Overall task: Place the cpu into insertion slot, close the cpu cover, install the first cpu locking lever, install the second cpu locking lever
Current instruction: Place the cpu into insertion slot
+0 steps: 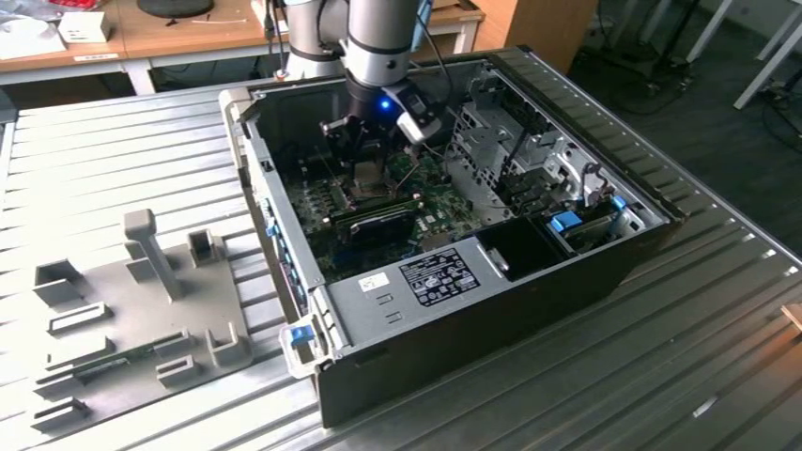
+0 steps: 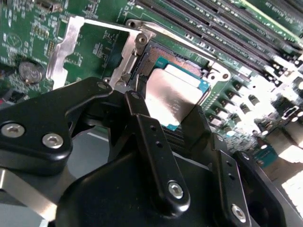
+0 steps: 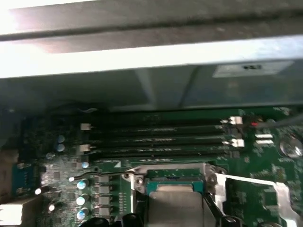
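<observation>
Two fingers of your claw [image 2: 163,106] pinch the cpu [image 2: 175,90] by opposite edges, right over the insertion slot [image 2: 150,59]; can't tell if it's seated. Just beside it, the cpu cover [image 2: 66,45] lies flipped open on the green board [image 2: 23,33]. Memory slots [image 2: 213,28] run beyond.

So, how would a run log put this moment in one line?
pincer: shut on cpu | cpu: at insertion slot, seating unclear | cpu cover: open
</observation>
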`<action>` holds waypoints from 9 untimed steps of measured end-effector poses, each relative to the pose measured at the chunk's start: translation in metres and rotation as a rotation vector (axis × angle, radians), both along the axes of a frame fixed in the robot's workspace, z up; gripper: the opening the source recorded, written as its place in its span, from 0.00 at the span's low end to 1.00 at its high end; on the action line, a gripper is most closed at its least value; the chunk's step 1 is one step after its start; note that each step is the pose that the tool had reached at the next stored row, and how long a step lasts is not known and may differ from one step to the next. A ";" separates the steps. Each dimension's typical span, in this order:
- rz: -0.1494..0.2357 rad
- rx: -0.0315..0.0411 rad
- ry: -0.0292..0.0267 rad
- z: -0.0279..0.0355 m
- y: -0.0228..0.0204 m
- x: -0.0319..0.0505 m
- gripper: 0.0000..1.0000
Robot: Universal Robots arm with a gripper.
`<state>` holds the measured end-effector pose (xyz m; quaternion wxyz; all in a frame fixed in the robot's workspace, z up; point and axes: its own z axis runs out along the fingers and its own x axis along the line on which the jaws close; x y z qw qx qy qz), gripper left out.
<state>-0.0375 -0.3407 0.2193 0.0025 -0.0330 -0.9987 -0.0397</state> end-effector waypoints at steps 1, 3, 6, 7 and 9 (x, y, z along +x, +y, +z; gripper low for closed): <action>-0.018 0.0000 0.0000 -0.0003 0.0000 0.0000 0.54; -0.054 -0.0001 0.0001 -0.0010 0.0000 0.0000 0.54; -0.108 -0.0001 0.0001 -0.0020 0.0000 0.0000 0.54; -0.127 -0.0002 0.0001 -0.0023 0.0000 0.0000 0.54; -0.163 -0.0001 0.0001 -0.0030 0.0000 0.0000 0.54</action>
